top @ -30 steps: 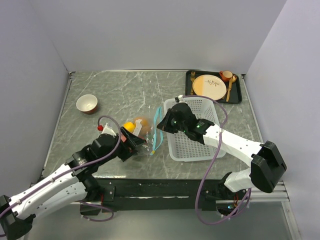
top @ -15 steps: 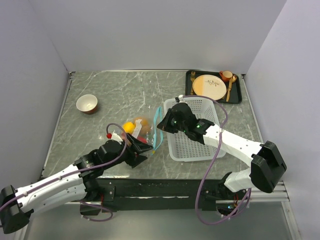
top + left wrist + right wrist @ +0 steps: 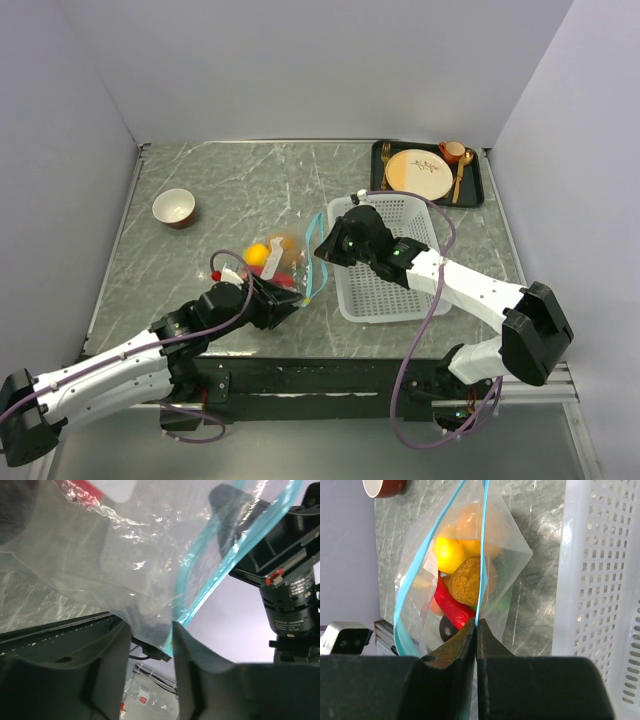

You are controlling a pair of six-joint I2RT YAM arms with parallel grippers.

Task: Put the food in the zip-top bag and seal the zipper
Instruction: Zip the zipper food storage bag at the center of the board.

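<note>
While the right jaws clamp the zipper (image 3: 482, 530), the left jaws stand half-open astride a corner of the zip-top bag (image 3: 100, 565); close squarely on the strip, keeping the food (image 3: 467, 580) beyond them inside.

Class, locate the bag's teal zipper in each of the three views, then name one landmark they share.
Top external: zipper at centre, just left of the white basket.
Left wrist: zipper runs diagonally from upper right to lower centre.
Right wrist: zipper runs vertically at centre, down into the fingers.
Shared landmark: the black right gripper at the zipper.
</note>
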